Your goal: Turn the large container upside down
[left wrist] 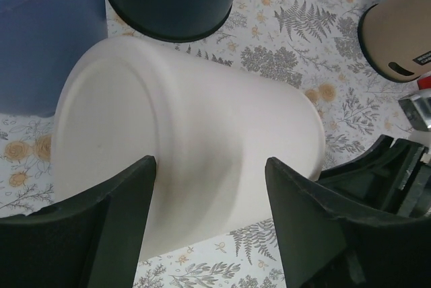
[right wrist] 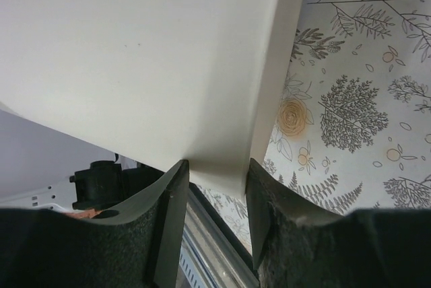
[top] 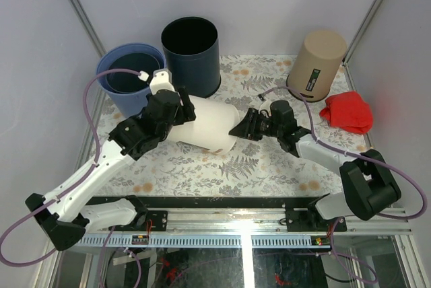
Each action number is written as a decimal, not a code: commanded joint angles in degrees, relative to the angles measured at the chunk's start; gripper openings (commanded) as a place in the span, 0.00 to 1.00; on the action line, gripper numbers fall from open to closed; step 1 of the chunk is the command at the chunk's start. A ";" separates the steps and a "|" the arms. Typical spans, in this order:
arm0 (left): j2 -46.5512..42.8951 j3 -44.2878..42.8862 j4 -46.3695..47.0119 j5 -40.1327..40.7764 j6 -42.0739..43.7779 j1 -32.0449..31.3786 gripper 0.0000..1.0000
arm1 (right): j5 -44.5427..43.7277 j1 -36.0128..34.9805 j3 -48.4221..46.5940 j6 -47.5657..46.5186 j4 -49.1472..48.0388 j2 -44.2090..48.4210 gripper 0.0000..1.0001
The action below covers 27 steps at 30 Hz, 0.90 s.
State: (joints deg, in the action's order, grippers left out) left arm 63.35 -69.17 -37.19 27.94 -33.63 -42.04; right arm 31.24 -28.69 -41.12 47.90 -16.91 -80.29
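The large white container [top: 209,125] lies on its side in the middle of the floral table, base to the left, open mouth to the right. My left gripper [top: 183,110] is part shut on its base end; in the left wrist view the fingers [left wrist: 128,194] stand apart with the white wall [left wrist: 202,113] between and beyond them. My right gripper [top: 239,128] is at the mouth end. In the right wrist view it [right wrist: 215,163] is part open at the container's rim [right wrist: 222,167], one finger inside, one outside.
A blue bucket [top: 124,83] with a dark liner stands at the back left. A dark navy bin [top: 192,56] stands right behind the white container. A tan container [top: 316,62] stands upside down at the back right, a red cloth [top: 348,113] beside it.
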 commanded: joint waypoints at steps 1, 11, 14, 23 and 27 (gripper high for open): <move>2.30 -2.38 3.79 -7.28 -0.97 -2.62 0.63 | 2.70 -2.62 0.96 7.50 -19.01 -1.35 0.43; 5.64 -4.23 3.79 -7.30 -0.56 -4.06 0.63 | 0.48 -2.87 4.16 9.70 -24.18 -4.82 0.44; 6.53 -4.71 3.79 -7.20 -0.50 -4.70 0.63 | -0.05 -2.87 4.76 10.39 -25.67 -6.09 0.44; 8.33 -5.72 3.85 -7.03 -0.30 -5.58 0.63 | -4.14 -2.87 4.57 9.13 -22.29 -7.15 0.46; 8.95 -5.97 3.90 -7.11 -0.30 -5.92 0.63 | -6.42 -2.87 3.73 8.43 -18.89 -7.59 0.46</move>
State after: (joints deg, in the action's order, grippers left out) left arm 70.57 -74.78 -33.36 26.52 -32.23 -46.26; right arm 27.29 -30.46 -34.11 55.94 -31.27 -88.36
